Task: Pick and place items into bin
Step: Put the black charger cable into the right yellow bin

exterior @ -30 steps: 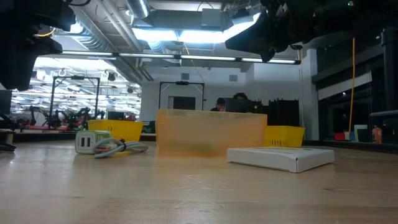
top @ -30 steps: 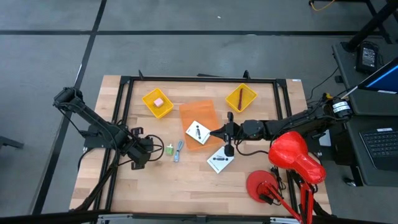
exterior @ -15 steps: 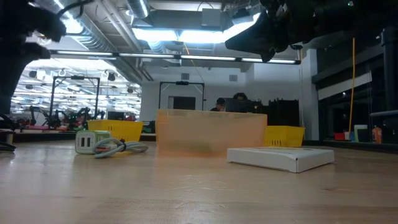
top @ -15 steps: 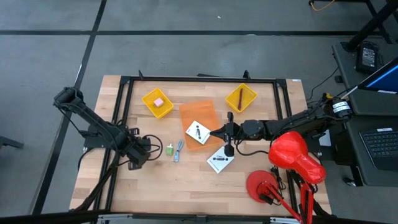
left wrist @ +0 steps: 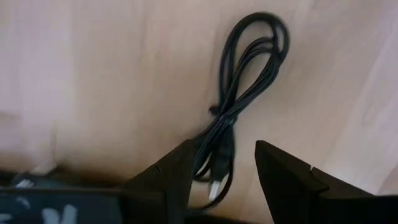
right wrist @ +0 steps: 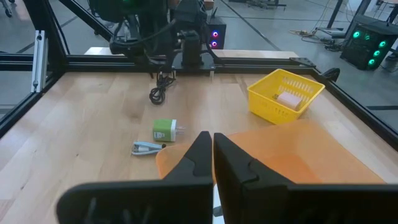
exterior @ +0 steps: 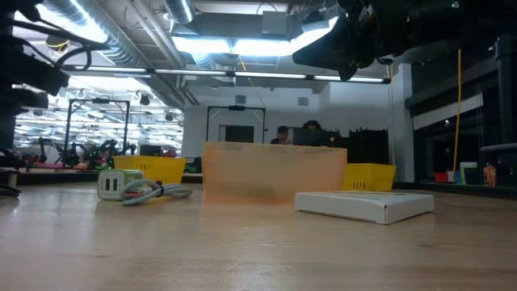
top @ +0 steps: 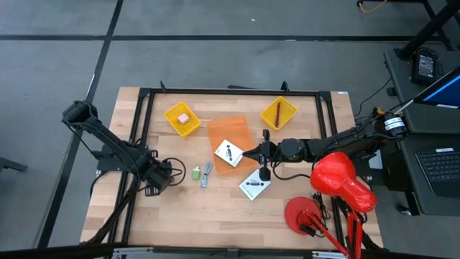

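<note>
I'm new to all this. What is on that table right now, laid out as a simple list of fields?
left hand: open, fingers either side of the black cord, which lies on the wood
right hand: shut, above the orange bin, holding nothing
orange bin contents: one white card at its near edge
second white card: on the table, outside the bin
green cube: on the table beside the blue-grey coiled cable
yellow baskets: left one holds a pink block, right one a dark-red piece

Grey floor (top: 215,43), bright ceiling lights (exterior: 234,44) beyond wooden table (top: 215,216).
</note>
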